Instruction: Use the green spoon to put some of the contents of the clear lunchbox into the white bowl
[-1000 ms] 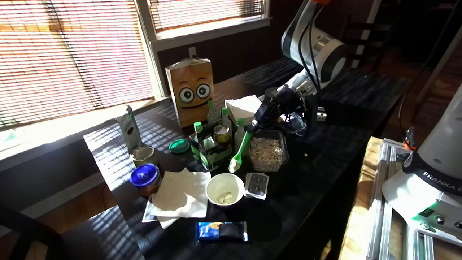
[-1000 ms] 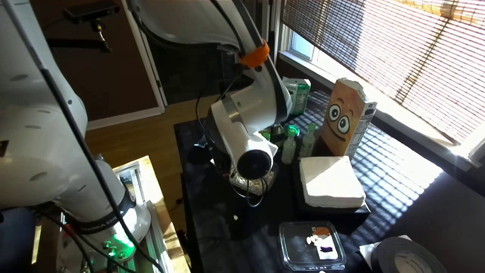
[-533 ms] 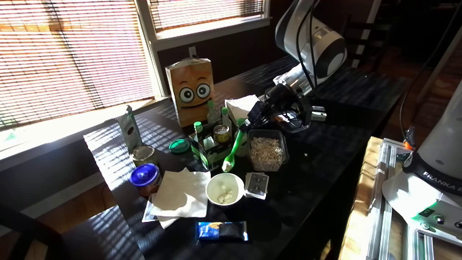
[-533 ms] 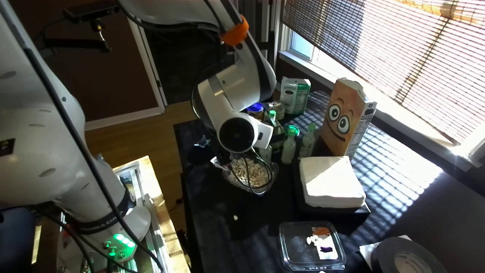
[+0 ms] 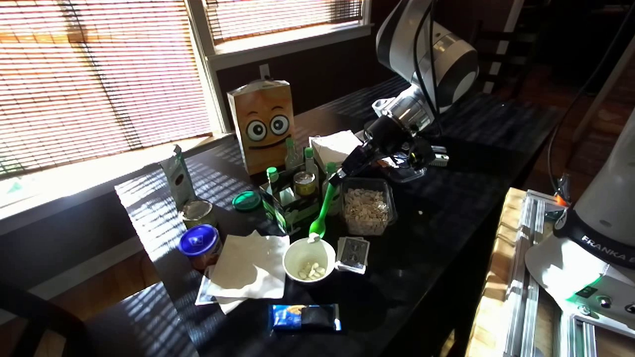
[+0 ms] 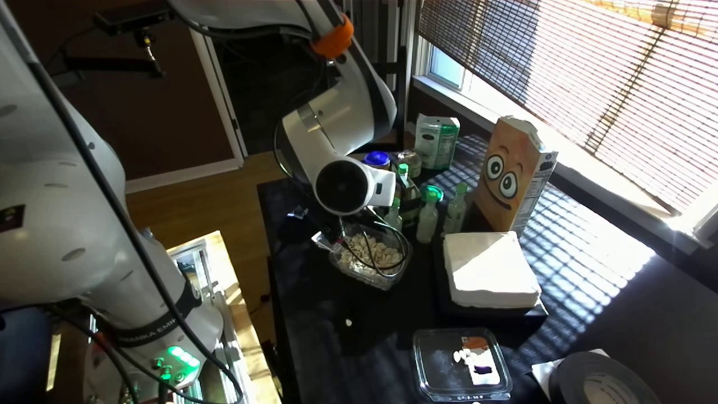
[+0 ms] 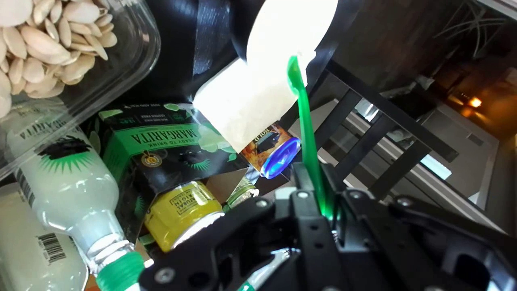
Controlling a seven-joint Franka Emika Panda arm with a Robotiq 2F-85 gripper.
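My gripper (image 5: 337, 177) is shut on the handle of the green spoon (image 5: 325, 208); both also show in the wrist view, the gripper (image 7: 316, 173) and the spoon (image 7: 305, 121). The spoon tilts down, its tip just above the far rim of the white bowl (image 5: 288, 255). A few pale seeds (image 5: 314, 238) cling at the tip. Several seeds lie in the bowl, which looks overexposed in the wrist view (image 7: 297, 24). The clear lunchbox (image 5: 391, 208) with tan seeds stands behind and right of the bowl; it also shows in an exterior view (image 6: 364, 276) and the wrist view (image 7: 139, 60).
A drink carrier (image 5: 292, 213) with green-capped bottles stands beside the spoon. Paper napkins (image 5: 253, 267), a card deck (image 5: 353, 254), a blue packet (image 5: 305, 317) and a blue-lidded tub (image 5: 199, 243) surround the bowl. A flat clear container (image 6: 423, 365) lies farther off.
The spoon has moved toward the bowl and tipped down. Its seeds have slid to the tip, and more seeds lie in the bowl. The gripper has shifted only a little.
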